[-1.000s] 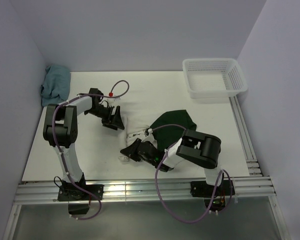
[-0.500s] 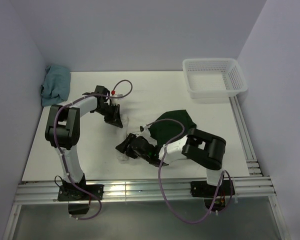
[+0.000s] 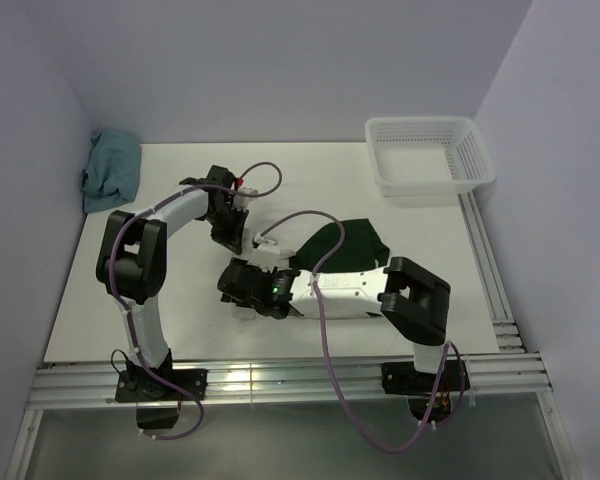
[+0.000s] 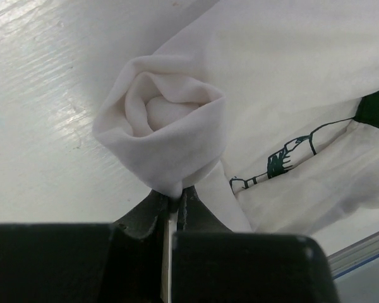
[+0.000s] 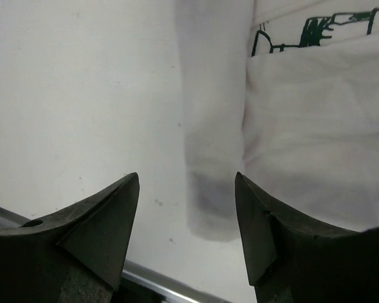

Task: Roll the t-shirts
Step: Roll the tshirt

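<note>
One of the t-shirts (image 3: 348, 244) lies mid-table, cream-white with a dark green sleeve, largely under my right arm. In the left wrist view its near end is wound into a tight roll (image 4: 161, 123), with the dark line print (image 4: 284, 158) beside it. My left gripper (image 4: 175, 199) is shut on the cloth at the roll's lower edge; from above it (image 3: 234, 236) sits at the shirt's far-left end. My right gripper (image 5: 186, 183) is open just above the table. The roll's other end (image 5: 211, 177) lies between its fingertips (image 5: 129, 186), not touching them.
A small teal-blue cloth (image 3: 112, 168) is bunched in the back-left corner. A white mesh basket (image 3: 428, 155) stands at the back right. Metal rails run along the near edge (image 3: 280, 378) and the right side (image 3: 488, 275) of the table.
My left gripper went from open to shut on the roll's end. My right gripper opened, let go of the cloth and rose.
</note>
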Controlling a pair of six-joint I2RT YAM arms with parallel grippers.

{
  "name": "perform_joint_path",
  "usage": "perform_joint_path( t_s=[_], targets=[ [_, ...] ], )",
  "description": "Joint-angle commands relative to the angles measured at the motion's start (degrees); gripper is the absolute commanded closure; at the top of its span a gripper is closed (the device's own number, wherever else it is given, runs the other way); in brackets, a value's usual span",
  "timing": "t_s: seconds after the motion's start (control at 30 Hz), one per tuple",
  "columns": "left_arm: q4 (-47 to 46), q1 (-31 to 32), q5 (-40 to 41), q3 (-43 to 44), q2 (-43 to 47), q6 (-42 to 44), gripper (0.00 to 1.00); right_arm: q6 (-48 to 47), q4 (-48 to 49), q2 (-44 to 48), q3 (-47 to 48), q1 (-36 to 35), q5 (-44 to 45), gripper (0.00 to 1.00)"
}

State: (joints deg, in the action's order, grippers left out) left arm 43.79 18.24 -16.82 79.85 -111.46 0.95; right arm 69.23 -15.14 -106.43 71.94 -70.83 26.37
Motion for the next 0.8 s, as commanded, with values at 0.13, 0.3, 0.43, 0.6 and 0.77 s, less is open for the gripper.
perform_joint_path(
  t_s=[0.13,0.3,0.43,0.6,0.77],
  targets=[
    [3.4,1.4,4.8,3.1,-0.3,1.6,1.0,-5.8,-13.7,-2.4,9.9,-2.1,10.5,0.33],
    [3.9,1.8,5.1,3.9,-1.0,1.1,1.0,-9.9,-13.3,-6.9,15.5,-2.1,12.6,0.39],
    [4.4,2.1,5.4,4.4,-1.2,0.8,1.0,-11.0,-13.9,-11.7,19.7,-1.9,13.0,0.39],
    [4.9,2.6,5.7,5.1,-1.2,0.8,1.0,-10.3,-16.4,-15.7,21.7,-2.2,12.0,0.39],
    [5.3,2.5,5.3,6.0,-1.5,0.7,0.95,-7.0,-20.7,-17.1,21.4,-2.2,11.1,0.39]
  ],
)
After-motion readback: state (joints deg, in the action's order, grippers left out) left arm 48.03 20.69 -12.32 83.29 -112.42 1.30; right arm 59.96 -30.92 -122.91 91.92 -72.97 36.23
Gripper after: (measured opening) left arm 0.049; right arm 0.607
